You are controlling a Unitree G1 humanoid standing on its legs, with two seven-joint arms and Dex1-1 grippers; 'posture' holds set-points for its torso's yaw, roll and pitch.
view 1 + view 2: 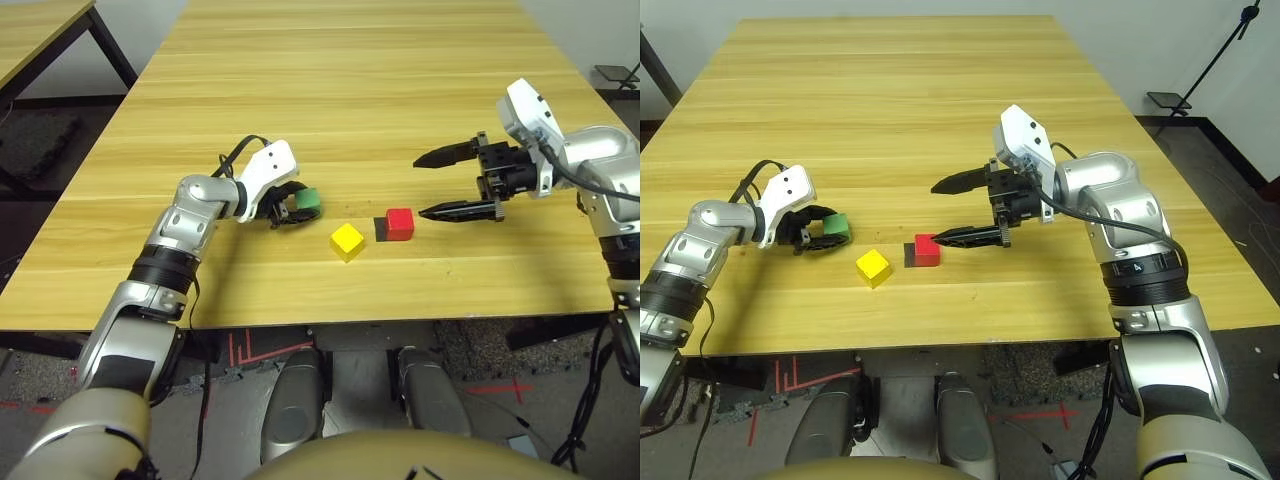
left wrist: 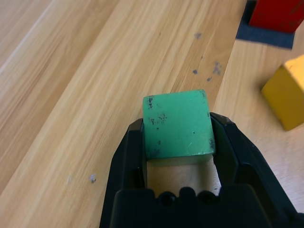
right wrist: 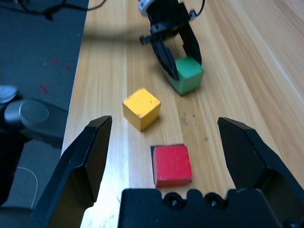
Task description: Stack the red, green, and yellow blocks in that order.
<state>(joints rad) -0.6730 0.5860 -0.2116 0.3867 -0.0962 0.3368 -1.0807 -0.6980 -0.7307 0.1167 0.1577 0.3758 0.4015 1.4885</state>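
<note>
Surroundings: a pale wooden plank table (image 1: 360, 90) carried everything; a flat black square patch (image 1: 380, 229) lay touching the red cube's left side, and a second wooden table (image 1: 35, 30) stood at the upper left of the head view.
Red cube: the small matte bright red cube (image 1: 400, 223) sat on the table at centre frame, nothing on top of it.
Yellow cube: the small bright yellow cube (image 1: 347, 240) sat just left of the patch, apart from the red one.
Green cube: the mid-green cube (image 2: 176, 124), scuffed with dark specks, was left of centre, resting low on the table.
Left claw: the left claw (image 2: 176, 142) was clamped on the green cube.
Right claw: the right claw (image 1: 440, 184) was spread wide, just right of the red cube.
Writing: none readable.
</note>
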